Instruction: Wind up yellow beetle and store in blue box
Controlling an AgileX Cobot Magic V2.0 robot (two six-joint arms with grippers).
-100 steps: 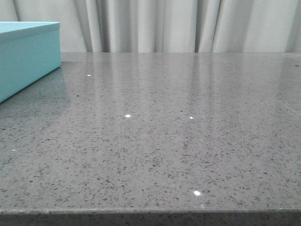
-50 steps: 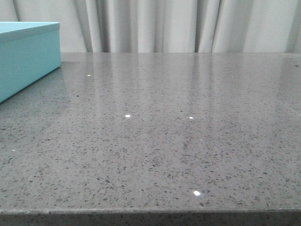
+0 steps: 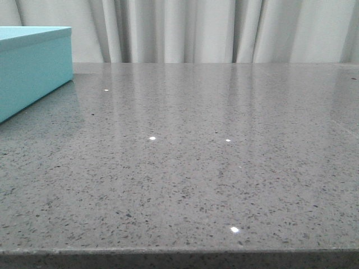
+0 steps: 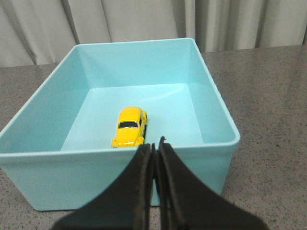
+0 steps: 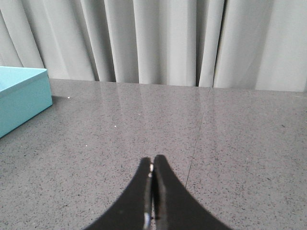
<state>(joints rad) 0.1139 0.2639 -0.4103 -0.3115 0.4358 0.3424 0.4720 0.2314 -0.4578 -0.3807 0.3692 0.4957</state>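
The yellow beetle (image 4: 130, 126) lies on the floor of the open blue box (image 4: 218, 108), near the wall closest to my left gripper. My left gripper (image 4: 156, 143) is shut and empty, outside the box, just in front of that near wall. The box also shows at the far left of the front view (image 3: 33, 64) and of the right wrist view (image 5: 19, 98). My right gripper (image 5: 153, 163) is shut and empty above the bare grey table, well to the right of the box. Neither gripper shows in the front view.
The grey speckled stone table (image 3: 190, 157) runs from its front edge (image 3: 179, 252) back to pale curtains (image 3: 213, 28). A thin seam (image 5: 196, 139) crosses the table in the right wrist view.
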